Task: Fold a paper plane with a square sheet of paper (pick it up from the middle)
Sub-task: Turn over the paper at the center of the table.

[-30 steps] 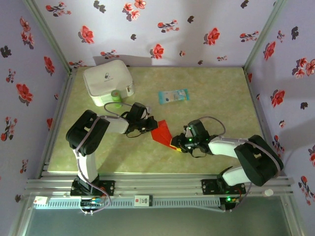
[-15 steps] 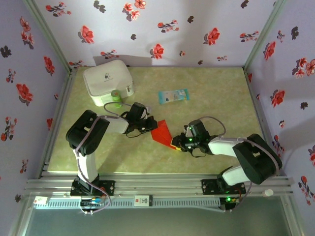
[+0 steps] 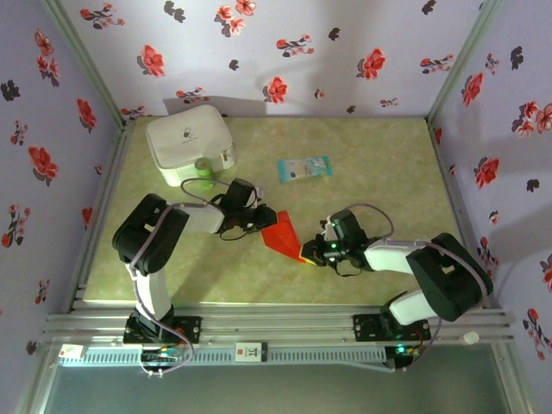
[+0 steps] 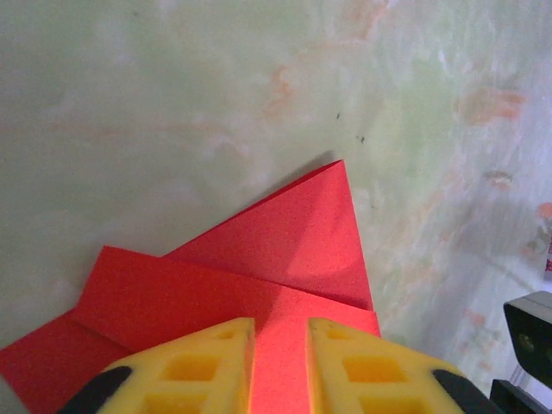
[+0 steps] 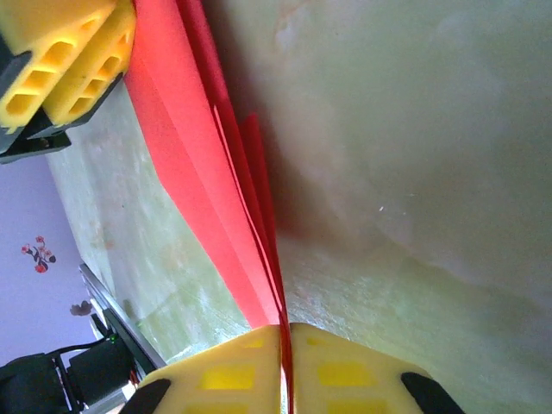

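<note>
The red sheet of paper (image 3: 282,235), folded into a pointed shape, sits mid-table between both grippers. In the left wrist view its triangular tip (image 4: 297,233) points away over the green table, and my left gripper (image 4: 280,349) is at its near edge. Those yellow jaws stand slightly apart, with red paper showing through the gap. My left gripper (image 3: 261,222) touches the sheet's left side. My right gripper (image 3: 308,251) is at its lower right corner. In the right wrist view my right gripper (image 5: 285,345) is shut on the stacked red layers (image 5: 203,164), which stand on edge.
A white boxy case (image 3: 188,143) sits at the back left with a small green object (image 3: 203,172) in front of it. A pale blue packet (image 3: 304,167) lies behind the paper. Flowered walls close in three sides, and a metal rail (image 3: 276,323) runs along the front.
My right jaws have closed onto the paper's corner and the sheet looks much the same as before. My left jaws, shut before, have parted a little.
</note>
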Controlling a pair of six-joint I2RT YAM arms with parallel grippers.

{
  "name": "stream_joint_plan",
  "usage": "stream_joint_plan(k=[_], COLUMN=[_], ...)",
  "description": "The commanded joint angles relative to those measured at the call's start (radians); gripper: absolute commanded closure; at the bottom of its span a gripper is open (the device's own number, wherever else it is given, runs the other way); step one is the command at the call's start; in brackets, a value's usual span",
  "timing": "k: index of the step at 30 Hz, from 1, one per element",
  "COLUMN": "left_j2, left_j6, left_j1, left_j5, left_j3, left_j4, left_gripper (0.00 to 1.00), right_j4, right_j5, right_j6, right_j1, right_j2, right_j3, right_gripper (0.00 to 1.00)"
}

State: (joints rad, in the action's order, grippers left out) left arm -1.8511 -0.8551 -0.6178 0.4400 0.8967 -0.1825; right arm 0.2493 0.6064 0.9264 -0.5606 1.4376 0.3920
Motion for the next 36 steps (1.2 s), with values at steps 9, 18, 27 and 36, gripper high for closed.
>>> stream_joint_plan(k=[9, 18, 27, 36], left_j2=[0.216, 0.369, 0.508, 0.676], left_j6=[0.025, 0.032, 0.036, 0.028], left_j1=[0.01, 0.01, 0.013, 0.038], left_j5=[-0.067, -0.164, -0.279, -0.432], left_j3=[-0.074, -0.15, -0.219, -0.296], left_j4=[0.048, 0.066, 0.078, 0.14], left_gripper=[0.66, 0.63, 0.61, 0.57], right_j4=[-0.197, -0.426, -0.753, -1.128], right_j5=[-0.005, -0.11, -0.397, -0.959], right_j6=[-0.134, -0.251, -0.416, -0.536], right_j1=[0.017, 0.021, 0.015, -0.138], right_j2=[-0.082, -0.221, -0.398, -0.389], right_j3=[0.049, 0.135, 0.271, 0.511], right_gripper=[0.95, 0.96, 0.99, 1.0])
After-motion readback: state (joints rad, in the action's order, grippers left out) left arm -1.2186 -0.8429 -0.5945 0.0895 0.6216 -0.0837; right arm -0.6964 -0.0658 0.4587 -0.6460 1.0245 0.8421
